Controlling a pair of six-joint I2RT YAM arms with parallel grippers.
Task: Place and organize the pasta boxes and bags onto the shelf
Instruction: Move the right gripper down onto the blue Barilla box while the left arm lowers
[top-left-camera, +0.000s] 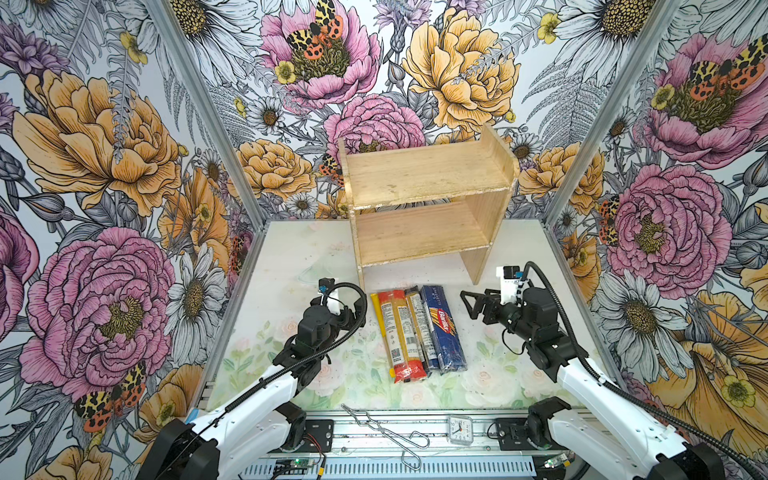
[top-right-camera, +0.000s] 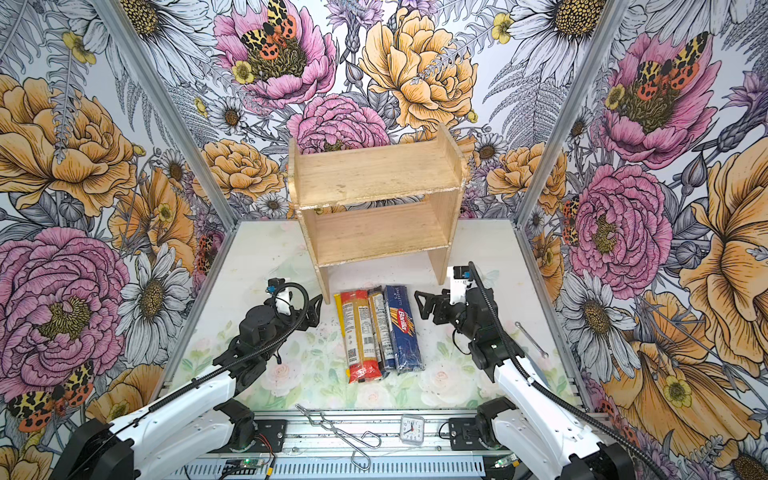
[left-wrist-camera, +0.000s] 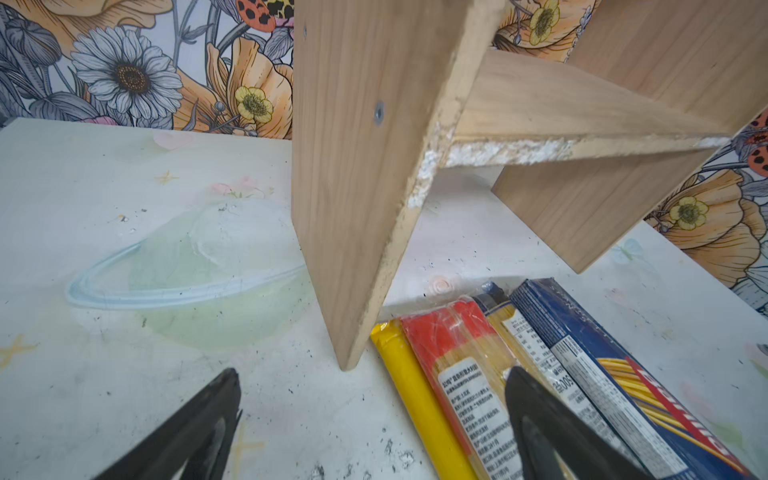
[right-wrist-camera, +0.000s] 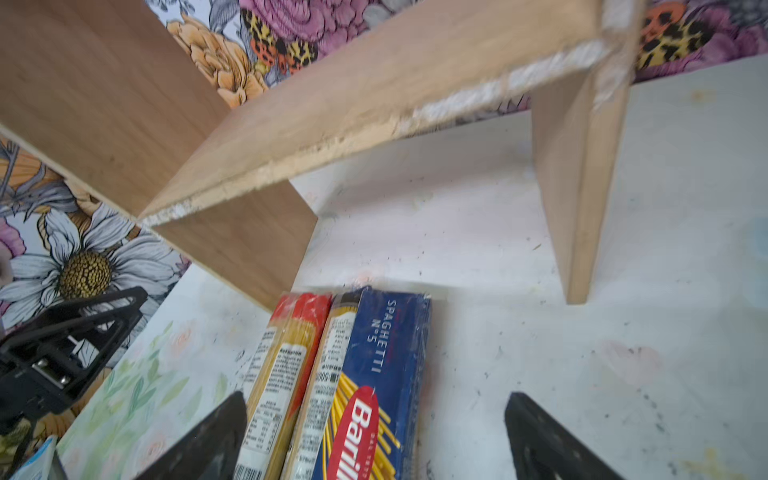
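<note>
Over the floral table (top-left-camera: 519, 245) our left tool (top-right-camera: 315, 311) and right tool (top-left-camera: 469, 305) gape empty. We judge picking unstarted; next, dark blue Barilla spaghetti box (top-left-camera: 442, 328) to pale wooden shelf (top-left-camera: 424, 174) at twelve o'clock.

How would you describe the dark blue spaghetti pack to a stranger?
Find the pale wooden shelf at the back. In front of it, long pasta packs lie side by side; the dark blue pack is rightmost in both top views. Only it bears a red Barilla logo on blue.
</note>
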